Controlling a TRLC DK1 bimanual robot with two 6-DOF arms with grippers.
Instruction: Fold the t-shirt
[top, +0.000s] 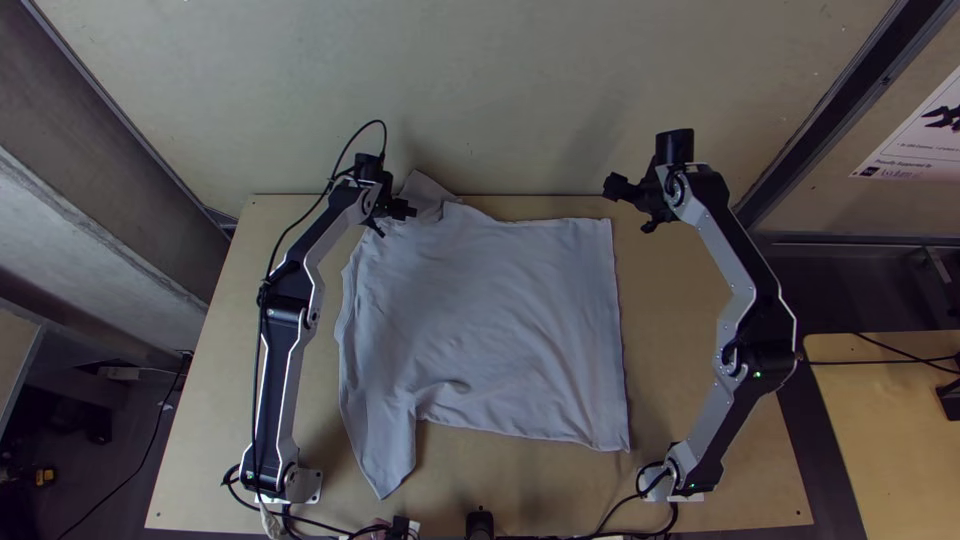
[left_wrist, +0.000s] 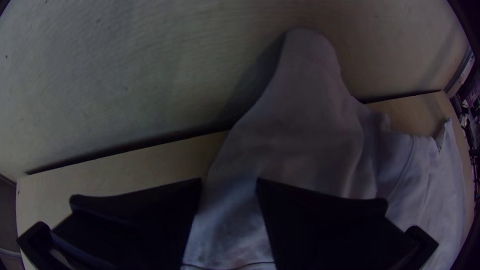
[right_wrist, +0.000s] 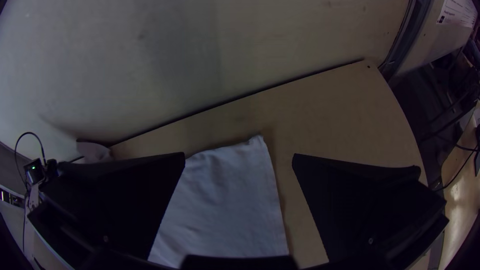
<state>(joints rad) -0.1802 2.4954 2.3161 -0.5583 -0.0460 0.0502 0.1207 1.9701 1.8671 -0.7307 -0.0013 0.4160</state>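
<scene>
left tool (top: 397, 223): spread wide, pinching nothing, at my t-shirt's (top: 490, 320) 11 o'clock; whether touching, i can't tell.
right tool (top: 628, 208): spread wide, empty, off its 2 o'clock corner.
arms (top: 285, 370): both stretched toward 12.
t-shirt: spread on the bench (top: 672, 350), one sleeve toward 7.

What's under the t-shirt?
The t-shirt lies on the wooden table, which shows around it; one sleeve reaches past the far edge. Anything beneath the cloth is covered.
</scene>
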